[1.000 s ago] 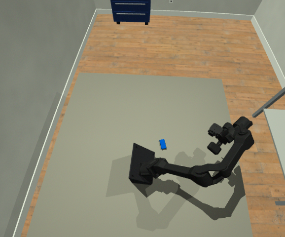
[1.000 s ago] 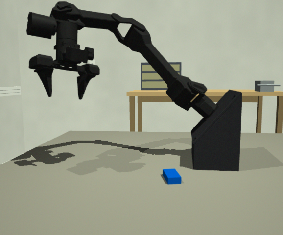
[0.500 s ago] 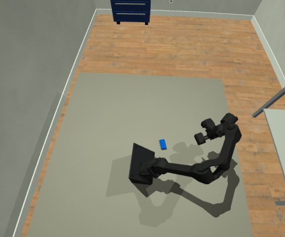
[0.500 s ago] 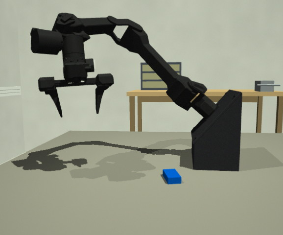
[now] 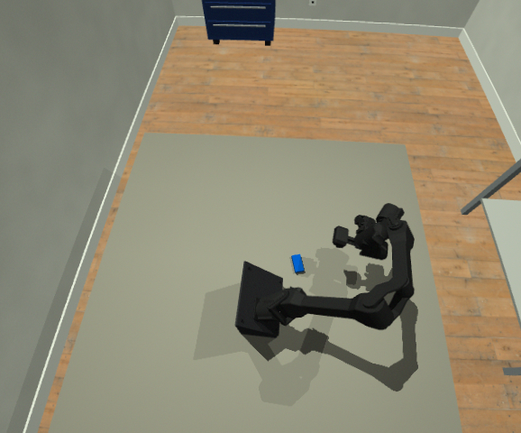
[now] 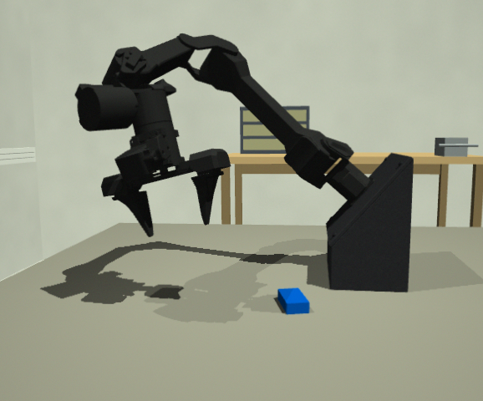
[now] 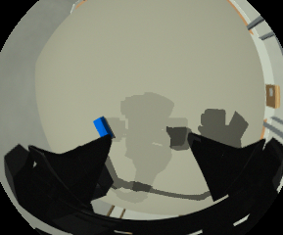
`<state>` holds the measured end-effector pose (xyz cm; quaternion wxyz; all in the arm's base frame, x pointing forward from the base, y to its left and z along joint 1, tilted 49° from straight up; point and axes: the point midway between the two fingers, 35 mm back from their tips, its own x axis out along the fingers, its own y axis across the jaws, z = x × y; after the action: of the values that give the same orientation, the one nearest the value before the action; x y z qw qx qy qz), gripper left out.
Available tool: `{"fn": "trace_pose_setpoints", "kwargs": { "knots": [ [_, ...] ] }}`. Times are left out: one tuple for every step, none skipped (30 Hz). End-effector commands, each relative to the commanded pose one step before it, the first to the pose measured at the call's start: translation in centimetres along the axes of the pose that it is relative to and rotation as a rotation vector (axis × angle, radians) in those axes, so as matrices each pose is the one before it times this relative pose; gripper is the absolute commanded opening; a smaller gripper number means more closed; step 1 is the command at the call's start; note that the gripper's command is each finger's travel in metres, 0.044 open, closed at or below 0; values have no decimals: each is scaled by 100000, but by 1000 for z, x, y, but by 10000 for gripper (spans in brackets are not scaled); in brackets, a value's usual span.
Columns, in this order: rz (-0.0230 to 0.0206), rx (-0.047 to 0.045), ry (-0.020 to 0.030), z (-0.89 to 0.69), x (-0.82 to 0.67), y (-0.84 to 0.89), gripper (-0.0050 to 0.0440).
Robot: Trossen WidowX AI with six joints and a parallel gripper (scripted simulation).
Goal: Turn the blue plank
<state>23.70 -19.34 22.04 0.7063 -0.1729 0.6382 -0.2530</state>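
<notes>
The blue plank [image 6: 293, 300] lies flat on the gray mat [image 6: 104, 353], just in front of the arm's black base [image 6: 384, 241]. The gripper [image 6: 176, 224] hangs up in the air, off to one side, w/ fingers wide open & nothing in them. It tilts a bit, tips pointing down at the mat.

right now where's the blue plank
The blue plank lies flat on the grey mat, just beside the arm's black base in the top view. The open jaws of the gripper hang above the mat, off to its side.
</notes>
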Motion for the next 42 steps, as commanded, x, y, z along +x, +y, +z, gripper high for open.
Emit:
{"fn": "trace_pose_setpoints", "kwargs": {
  "knots": [
    [2237, 16873, 1968, 141, 1511, 1709, 440],
    [814, 7435, 1371, -205, 718, 697, 440],
    [0, 0, 0, 0, 0, 0, 440],
    [672, 7332, 1422, -275, 705, 662, 440],
    [-35, 0, 1, 0, 0, -5, 440],
    [563, 7195, 1451, -338, 688, 623, 440],
    [385, 7025, 1458, -391, 669, 565, 440],
    [0, 0, 0, 0, 0, 0, 440],
    [248, 6822, 1444, -434, 647, 507, 440],
    [0, 0, 0, 0, 0, 0, 440],
    [0, 0, 0, 0, 0, 0, 440],
    [-17, 6588, 1374, -462, 622, 425, 440],
    [137, 6325, 1405, -493, 593, 405, 440],
    [-99, 6037, 1294, -497, 564, 322, 440],
    [0, 0, 0, 0, 0, 0, 440],
    [-185, 5722, 1217, -496, 532, 264, 440],
    [-255, 5386, 1131, -486, 499, 209, 440],
    [-308, 5030, 1038, -468, 464, 159, 440],
    [-344, 4657, 942, -443, 428, 116, 440],
    [-364, 4272, 846, -413, 391, 79, 440],
    [-369, 3877, 750, -379, 354, 48, 440],
    [-362, 3476, 656, -342, 316, 24, 440],
    [-344, 3074, 567, -303, 279, 7, 440],
    [-318, 2675, 482, -264, 242, -6, 440],
    [-306, 2284, 375, -221, 206, -17, 440],
    [-271, 1905, 296, -182, 172, -21, 440],
    [0, 0, 0, 0, 0, 0, 440],
    [0, 0, 0, 0, 0, 0, 440],
    [-348, 1544, 63, -122, 139, -40, 440],
    [-109, 1207, 281, -130, 108, -8, 440],
    [-83, 899, 209, -97, 81, -8, 440],
    [-59, 626, 145, -67, 56, -6, 440],
    [-61, 447, 103, -33, 42, -15, 440],
    [88, 355, -61, 14, -16, -20, 440],
    [113, 212, -133, 30, -36, -17, 440],
    [208, 158, -174, 70, -62, 38, 440],
    [182, 107, -119, 64, -55, 49, 440],
    [-9, -6, 6, 2, -5, -1, 440],
    [-70, -41, 45, -10, 0, -16, 440],
    [-23, -226, 15, -3, 0, -5, 440],
    [0, -70, 0, 0, 0, 0, 440],
    [0, -8, 0, 0, 0, 0, 440]
  ]
}}
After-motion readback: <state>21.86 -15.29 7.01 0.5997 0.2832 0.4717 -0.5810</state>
